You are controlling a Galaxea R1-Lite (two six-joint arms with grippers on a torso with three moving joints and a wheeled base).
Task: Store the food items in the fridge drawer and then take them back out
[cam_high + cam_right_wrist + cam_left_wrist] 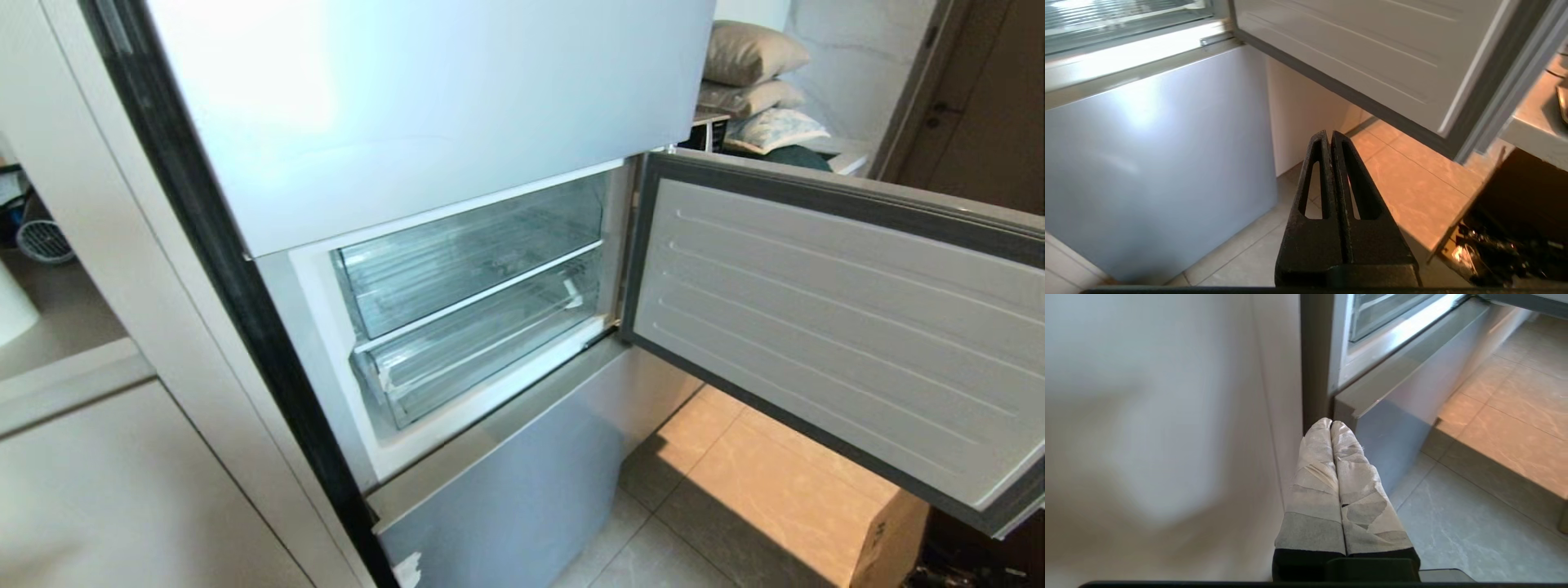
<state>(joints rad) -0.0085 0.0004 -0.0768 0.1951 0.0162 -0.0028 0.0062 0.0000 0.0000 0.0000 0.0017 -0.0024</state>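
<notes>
Fridge, middle compartment: door (pixel 824 327) swung fully open to the right, ribbed white inner liner facing out. Inside, two clear plastic drawers stacked: upper drawer (pixel 473 261) and lower fridge drawer (pixel 482 343), both pushed in, ribbed floors visible through the fronts; no contents can be made out in either. Pale-blue lower door panel (pixel 506 498) closed beneath.

Left gripper (pixel 1331 424): tape-wrapped fingers pressed together, holding nothing, low beside the fridge's left edge.

Right gripper (pixel 1329 134): black fingers together, holding nothing, low over the tiled floor (pixel 1412 192) under the open door.

Cardboard box (pixel 886 543) on the floor below the door.
</notes>
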